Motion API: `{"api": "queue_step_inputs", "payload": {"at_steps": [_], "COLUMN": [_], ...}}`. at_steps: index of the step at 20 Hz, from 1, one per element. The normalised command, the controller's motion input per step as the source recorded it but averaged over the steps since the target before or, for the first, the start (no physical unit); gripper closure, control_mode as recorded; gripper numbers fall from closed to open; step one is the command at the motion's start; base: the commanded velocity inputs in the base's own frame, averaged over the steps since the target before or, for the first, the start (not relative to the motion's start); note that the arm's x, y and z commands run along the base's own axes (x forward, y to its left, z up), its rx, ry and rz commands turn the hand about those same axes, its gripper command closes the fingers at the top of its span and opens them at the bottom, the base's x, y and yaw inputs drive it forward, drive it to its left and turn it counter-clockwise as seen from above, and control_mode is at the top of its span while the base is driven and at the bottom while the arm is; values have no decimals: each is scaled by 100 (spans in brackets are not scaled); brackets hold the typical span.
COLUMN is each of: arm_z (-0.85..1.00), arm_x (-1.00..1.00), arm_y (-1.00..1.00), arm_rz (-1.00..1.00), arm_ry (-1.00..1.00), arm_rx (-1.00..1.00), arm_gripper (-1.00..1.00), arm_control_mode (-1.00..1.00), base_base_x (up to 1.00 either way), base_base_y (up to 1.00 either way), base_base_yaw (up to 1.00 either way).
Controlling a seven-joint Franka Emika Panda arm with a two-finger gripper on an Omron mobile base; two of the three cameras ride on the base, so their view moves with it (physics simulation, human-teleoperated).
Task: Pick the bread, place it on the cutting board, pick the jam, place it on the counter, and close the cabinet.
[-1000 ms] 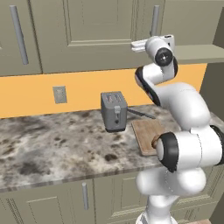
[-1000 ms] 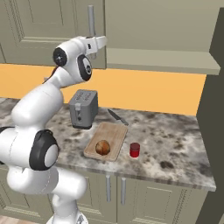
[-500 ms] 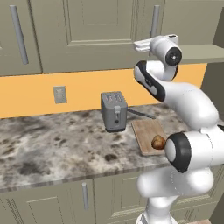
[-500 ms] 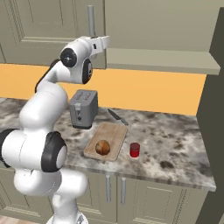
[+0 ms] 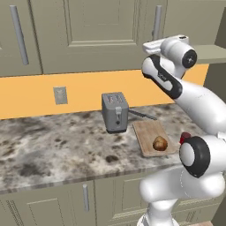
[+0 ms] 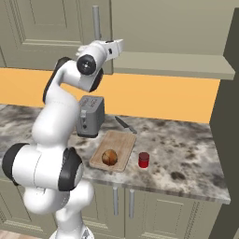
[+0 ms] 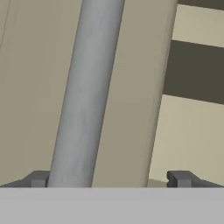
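The bread (image 5: 160, 143) (image 6: 109, 156), a glossy brown lump, lies on the wooden cutting board (image 5: 148, 131) (image 6: 119, 142). Just right of the board, the red jam (image 6: 144, 159) (image 5: 185, 136) jar stands on the marble counter (image 5: 53, 145) (image 6: 186, 154). My gripper (image 5: 148, 44) (image 6: 118, 45) (image 7: 109, 179) is raised high at the upper cabinet (image 5: 101, 31) (image 6: 51, 32) and is open. In the hand view the cabinet's grey bar handle (image 7: 85, 92) (image 6: 96, 21) runs between the fingertips (image 7: 39, 178), close to the left one. Nothing is held.
A grey toaster (image 5: 115, 112) (image 6: 91, 115) stands left of the board, and a knife (image 6: 126, 125) lies behind it. A dark side panel juts out at the right, beside a bare shelf (image 6: 172, 64).
The upper arm and hand have swung a little to the right along the cabinet front. The jaws have widened slightly. Bread, jam and board have not moved.
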Motion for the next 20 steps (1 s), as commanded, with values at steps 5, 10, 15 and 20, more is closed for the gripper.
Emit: {"api": "queue_step_inputs", "payload": {"at_steps": [5,10,15,20], "arm_z": [8,4,4,31], "arm_x": [-30,-13,-1,-30], "arm_y": [9,18,13,0], "arm_rz": [3,3,5,0], "arm_ry": [0,0,0,0], "arm_rx": [-1,-2,-1,0], "arm_gripper": [-100,-100,-100,-100], "arm_control_mode": [-100,-100,-100,-100], "base_base_x": [0,0,0,0], "base_base_y": [0,0,0,0], "base_base_yaw": [0,0,0,0]}}
